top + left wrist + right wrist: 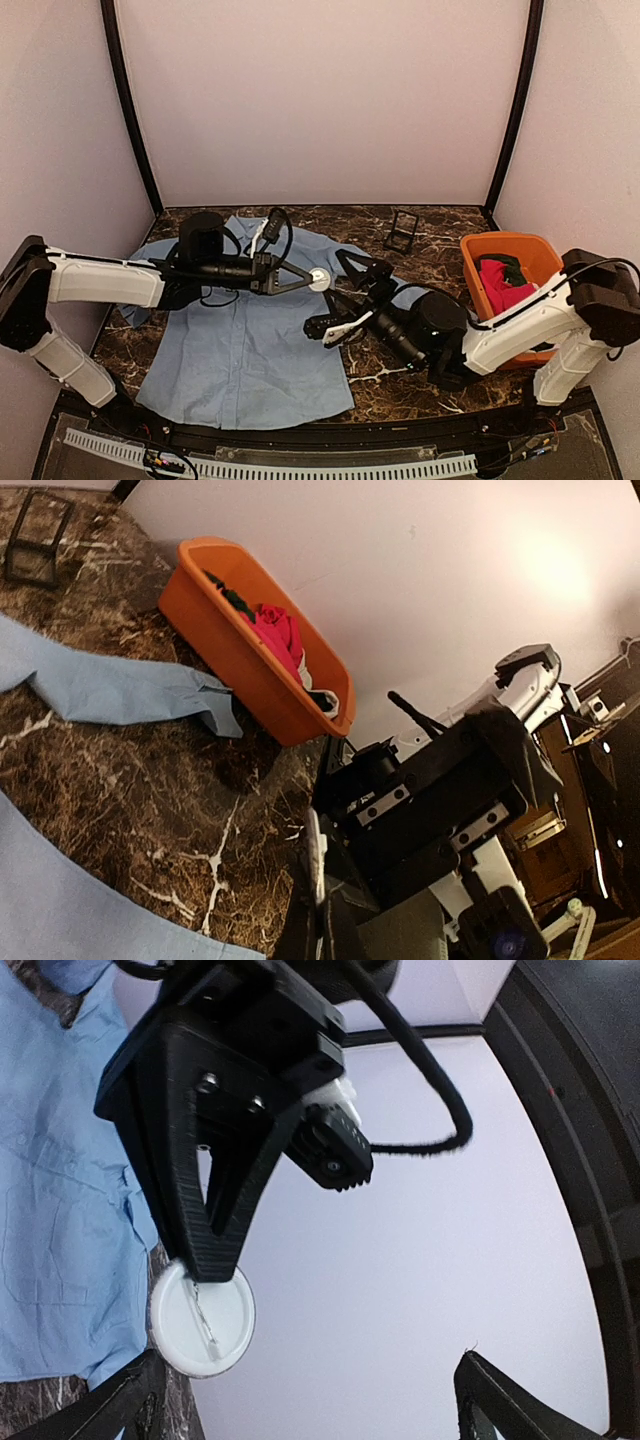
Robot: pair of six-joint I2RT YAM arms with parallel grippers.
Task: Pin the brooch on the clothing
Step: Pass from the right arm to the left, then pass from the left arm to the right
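Left gripper (306, 281) pinches the white brooch (320, 280); right gripper (345, 297) is spread wide, holding nothing; bring it down slowly and flat onto the blue shirt (240, 350).

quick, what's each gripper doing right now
Left gripper: shut on the white round brooch.
Right gripper: open, holding nothing.
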